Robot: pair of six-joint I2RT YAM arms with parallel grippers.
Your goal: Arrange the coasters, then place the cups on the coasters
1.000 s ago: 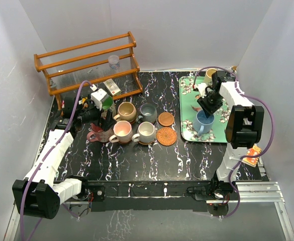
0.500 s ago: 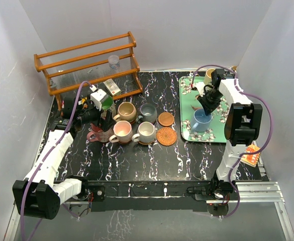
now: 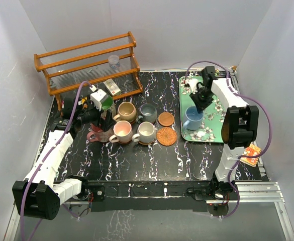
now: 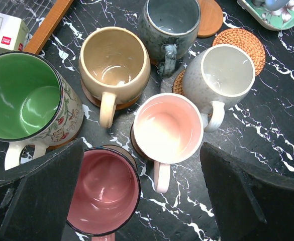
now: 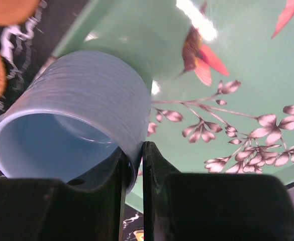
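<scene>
Right gripper (image 5: 132, 165) clamped on rim of blue mug (image 5: 81, 95), at left edge of green tray (image 5: 247, 75); two bare coasters (image 3: 166, 136) just beside that edge; left gripper (image 4: 141, 173) spread wide over grouped mugs (image 4: 169, 128).

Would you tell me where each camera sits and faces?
Top external: overhead from behind, facing the black marble table; left arm, right arm.
Left wrist: down onto the pale pink ceramic mug; open left gripper.
Right wrist: along the right gripper, shut on the blue ceramic mug over green floral tray.
Shared: top external shows that mug too.
</scene>
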